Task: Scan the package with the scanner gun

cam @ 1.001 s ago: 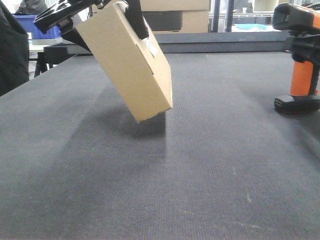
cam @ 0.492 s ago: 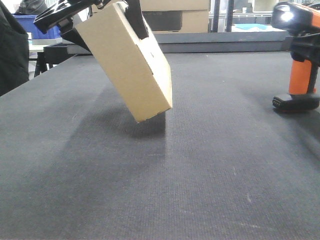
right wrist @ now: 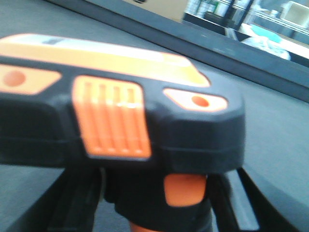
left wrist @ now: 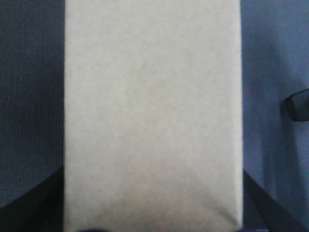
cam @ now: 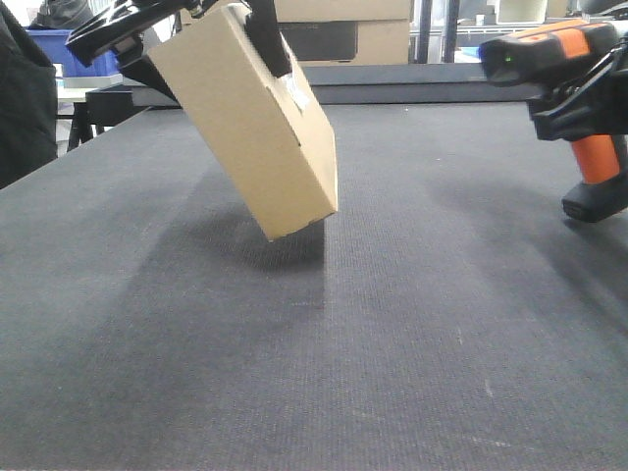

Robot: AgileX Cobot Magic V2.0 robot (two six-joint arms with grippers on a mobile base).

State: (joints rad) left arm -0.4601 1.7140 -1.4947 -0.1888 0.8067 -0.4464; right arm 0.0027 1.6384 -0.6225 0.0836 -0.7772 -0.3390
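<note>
Charcoal woven matting covers the bench (cam: 324,373), bare in the foreground. Upper left of frame: the left claw (cam: 191,39) clamps the package (cam: 250,137), long axis tilted, lower corner close over the matting, label side facing right. Upper right: the right claw (cam: 589,110) grips the scanner gun (cam: 549,54), nose aimed left toward the package, well apart. Behind: stacked cardboard boxes (cam: 343,29) and a blue bin (cam: 74,54).
</note>
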